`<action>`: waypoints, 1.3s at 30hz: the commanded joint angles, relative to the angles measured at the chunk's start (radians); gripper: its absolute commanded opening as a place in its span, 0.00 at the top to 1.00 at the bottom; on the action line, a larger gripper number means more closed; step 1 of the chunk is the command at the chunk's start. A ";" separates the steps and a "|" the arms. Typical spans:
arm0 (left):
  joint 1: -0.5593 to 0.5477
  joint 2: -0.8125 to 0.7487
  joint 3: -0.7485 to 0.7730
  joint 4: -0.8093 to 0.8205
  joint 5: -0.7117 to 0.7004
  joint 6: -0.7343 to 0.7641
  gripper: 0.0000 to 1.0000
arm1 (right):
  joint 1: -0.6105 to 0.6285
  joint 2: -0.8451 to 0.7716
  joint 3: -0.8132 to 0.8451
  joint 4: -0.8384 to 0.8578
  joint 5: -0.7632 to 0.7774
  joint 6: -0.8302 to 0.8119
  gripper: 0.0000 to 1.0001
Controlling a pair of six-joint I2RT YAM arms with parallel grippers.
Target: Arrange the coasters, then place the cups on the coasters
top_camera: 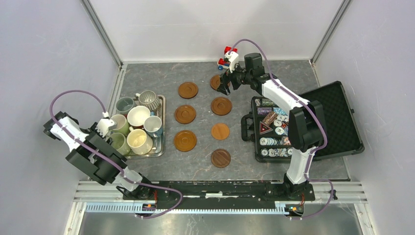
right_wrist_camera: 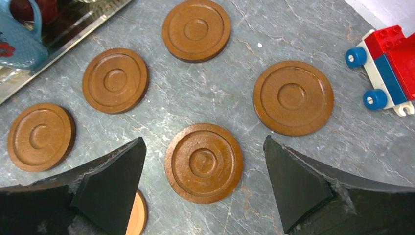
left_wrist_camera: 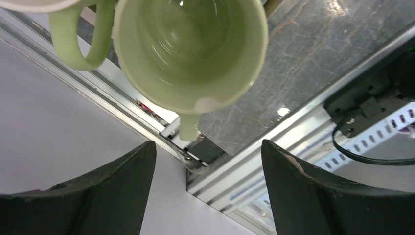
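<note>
- Left gripper (left_wrist_camera: pixel 208 147), jaws apart and empty, hangs near-left before a pale green mug (left_wrist_camera: pixel 191 54) cut off by the frame.
- Cups (top_camera: pixel 138 116) crowd the metal tray (top_camera: pixel 155 152) at left; coasters (top_camera: pixel 185 140) lie in two rows mid-table.
- Right gripper (top_camera: pixel 226 87), spread wide, partly hides the farthest coaster (top_camera: pixel 214 81), a toy truck (top_camera: pixel 226 56) just beyond.

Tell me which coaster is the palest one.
The flat orange coaster, second from the near end of the right-hand column. It is light orange with a plain top, while all the rest are darker brown.
</note>
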 commanded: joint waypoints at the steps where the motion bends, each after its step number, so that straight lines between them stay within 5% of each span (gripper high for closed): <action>1: 0.007 0.030 -0.025 0.083 0.058 0.098 0.16 | -0.012 -0.046 0.039 -0.011 0.045 -0.042 0.02; 7: 0.007 0.071 -0.083 0.191 0.084 0.114 0.21 | -0.026 -0.051 0.035 -0.019 0.070 -0.058 0.02; 21: 0.012 0.101 -0.152 0.268 0.114 0.128 0.58 | -0.028 -0.071 -0.010 -0.033 0.114 -0.094 0.02; 33: 0.095 0.010 -0.065 0.055 0.153 0.185 0.96 | -0.028 -0.058 -0.011 -0.017 0.111 -0.081 0.02; 39: 0.101 -0.033 0.056 -0.126 0.202 0.175 0.98 | -0.027 -0.045 -0.016 -0.021 0.094 -0.079 0.02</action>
